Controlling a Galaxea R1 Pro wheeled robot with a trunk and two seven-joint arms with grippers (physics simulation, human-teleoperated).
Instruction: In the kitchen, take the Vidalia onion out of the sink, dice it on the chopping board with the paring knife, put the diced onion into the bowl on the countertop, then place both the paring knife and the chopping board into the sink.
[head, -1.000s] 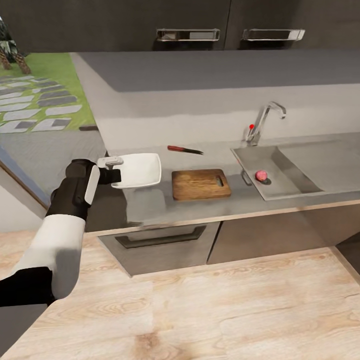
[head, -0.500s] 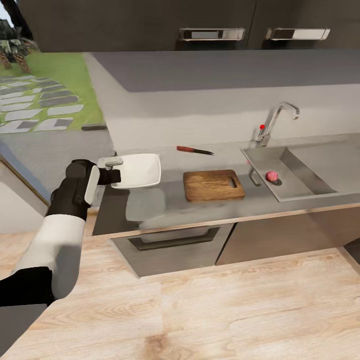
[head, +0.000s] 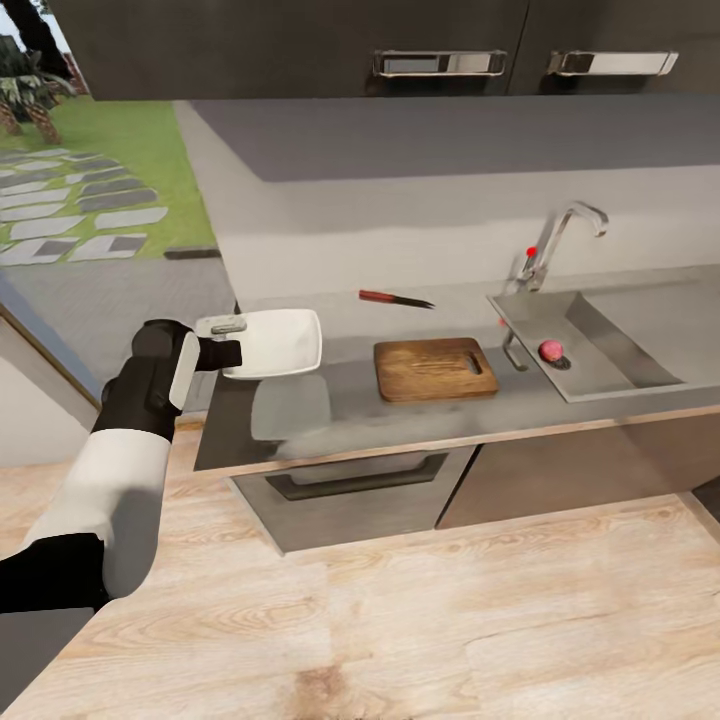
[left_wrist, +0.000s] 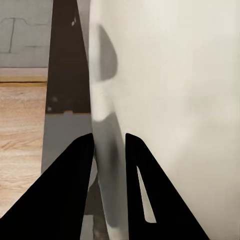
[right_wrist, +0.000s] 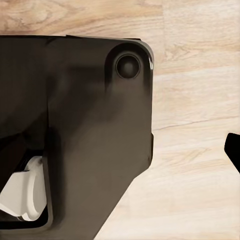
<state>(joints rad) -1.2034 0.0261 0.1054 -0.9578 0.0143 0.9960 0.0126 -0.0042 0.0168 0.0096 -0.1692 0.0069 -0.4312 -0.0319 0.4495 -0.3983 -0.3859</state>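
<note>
My left jaws (head: 232, 340) are clamped on the rim of the shallow white square bowl (head: 275, 341), holding it just above the left end of the long dark grey glossy worktop (head: 330, 415); in the left wrist view my fingers (left_wrist: 75, 180) pinch the thin wall edge-on. The bowl looks stiff, smooth, probably slippery and breakable, so the rim grip needs to stay firm. The small pinkish-red Vidalia onion (head: 549, 350) sits in the grey steel sink (head: 640, 368) near the drain: round, firm, likely to roll, best gripped across the middle. The brown wooden chopping board (head: 435, 369) lies between bowl and sink, the red-handled paring knife (head: 396, 297) behind it. Right jaws' state: cannot tell. No readable writing.
</note>
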